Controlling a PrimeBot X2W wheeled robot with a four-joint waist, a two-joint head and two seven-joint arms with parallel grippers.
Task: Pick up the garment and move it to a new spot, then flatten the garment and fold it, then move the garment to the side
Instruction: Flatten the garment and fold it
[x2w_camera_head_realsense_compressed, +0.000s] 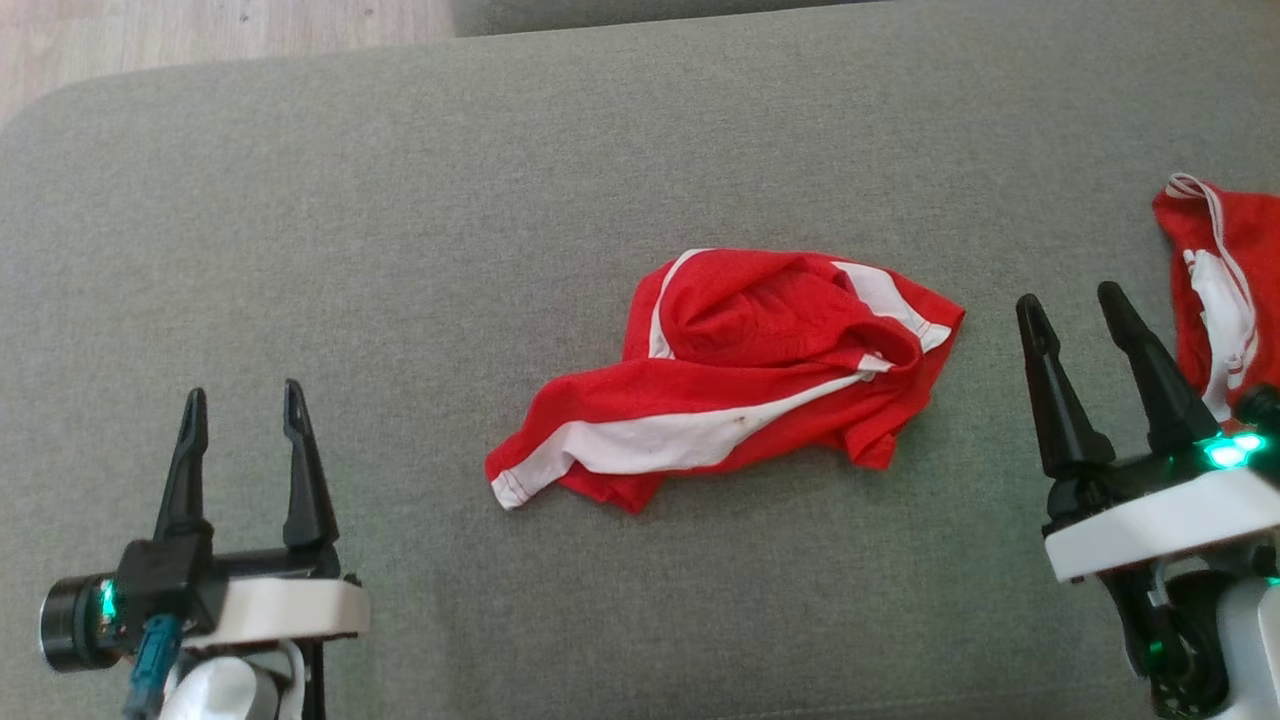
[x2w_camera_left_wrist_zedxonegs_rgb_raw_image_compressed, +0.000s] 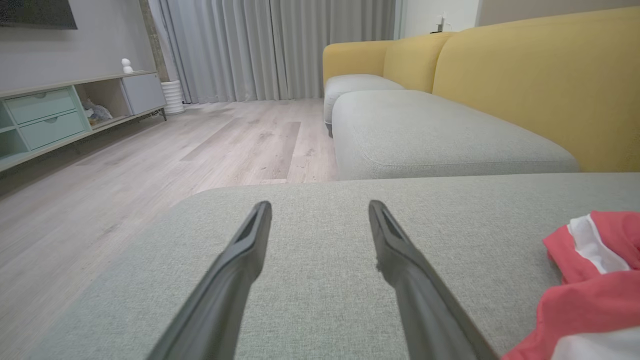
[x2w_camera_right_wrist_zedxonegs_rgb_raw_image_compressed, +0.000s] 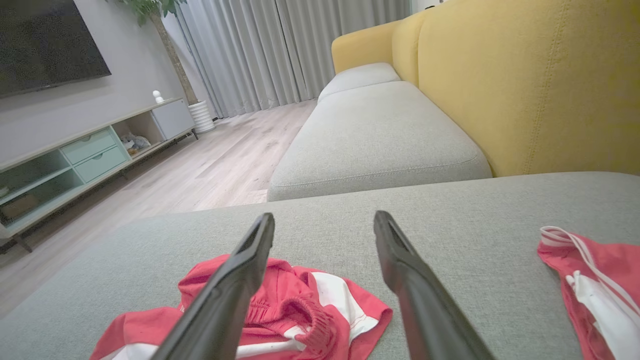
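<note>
So, the biggest thing here is the grey sofa seat (x2w_camera_head_realsense_compressed: 400, 200): flat woven fabric across nearly the whole head view. In the wrist views a yellow backrest (x2w_camera_left_wrist_zedxonegs_rgb_raw_image_compressed: 525, 90) runs along behind it, and a second grey seat cushion (x2w_camera_left_wrist_zedxonegs_rgb_raw_image_compressed: 440, 135) sits further down the sofa. Past the seat's edge there's pale wood floor (x2w_camera_left_wrist_zedxonegs_rgb_raw_image_compressed: 150, 150), with grey curtains (x2w_camera_left_wrist_zedxonegs_rgb_raw_image_compressed: 280, 50) on the far wall and a low TV cabinet (x2w_camera_left_wrist_zedxonegs_rgb_raw_image_compressed: 60, 115) with mint-green drawers.

The red shorts (x2w_camera_head_realsense_compressed: 740, 370) are lying crumpled about mid-seat, bunched up with the white side stripes twisting across them. One white-edged leg hem pokes out toward the robot's left. In the right wrist view you can see the gathered elastic waistband sitting on top of the heap.

Another red-and-white garment (x2w_camera_head_realsense_compressed: 1215, 290) with a white drawstring lies at the far right of the head view. It's cut off by the frame and well apart from the shorts.

The left gripper (x2w_camera_head_realsense_compressed: 245, 395) is down at the lower left, fingers spread wide with bare grey fabric between them, well away from the shorts. The right gripper (x2w_camera_head_realsense_compressed: 1070, 298) is at the lower right, between the two garments, also spread wide and holding nothing. There's a small green light (x2w_camera_head_realsense_compressed: 1232, 450) glowing on its wrist.
</note>
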